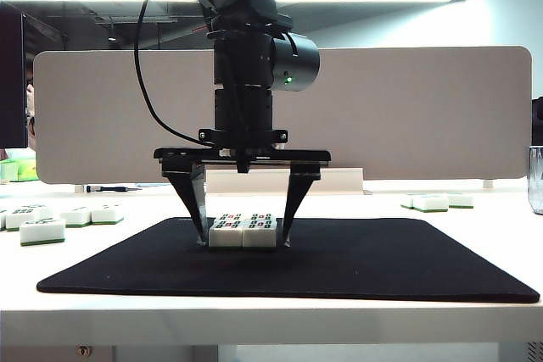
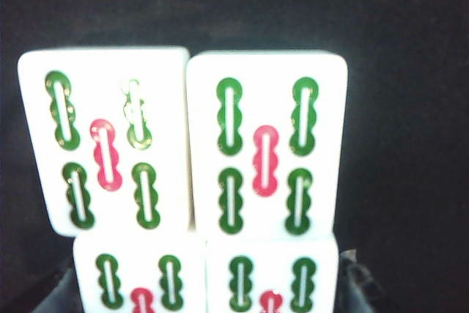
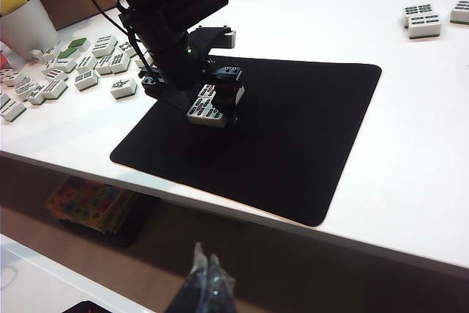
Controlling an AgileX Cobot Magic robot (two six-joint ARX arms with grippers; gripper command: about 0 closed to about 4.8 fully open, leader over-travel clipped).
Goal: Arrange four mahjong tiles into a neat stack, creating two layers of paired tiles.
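Centrally on the black mat (image 1: 407,264), which is spread flat over the white worktop (image 1: 271,324), the mahjong tiles (image 1: 243,231) are seen gathered into a compact block. Its long axis is laid front to back in the exterior view, level with the mat, and the printed faces are turned upward. In the left wrist view, four glossy white faces with rounded corners are shown in two side-by-side pairs (image 2: 194,144), each printed with green bamboo marks around one red mark; whether the second layer is complete cannot be told. The left gripper (image 1: 243,239) is pointed straight down over the block, its dark fingers (image 1: 197,209) spread wide and set just outside either side; contact with the tiles cannot be confirmed. The right gripper (image 3: 201,284) is held off the worktop's near edge, well apart from the mat, its dark fingertips pressed together on nothing. Loose spare tiles (image 3: 69,67) are scattered on the worktop beside the mat.
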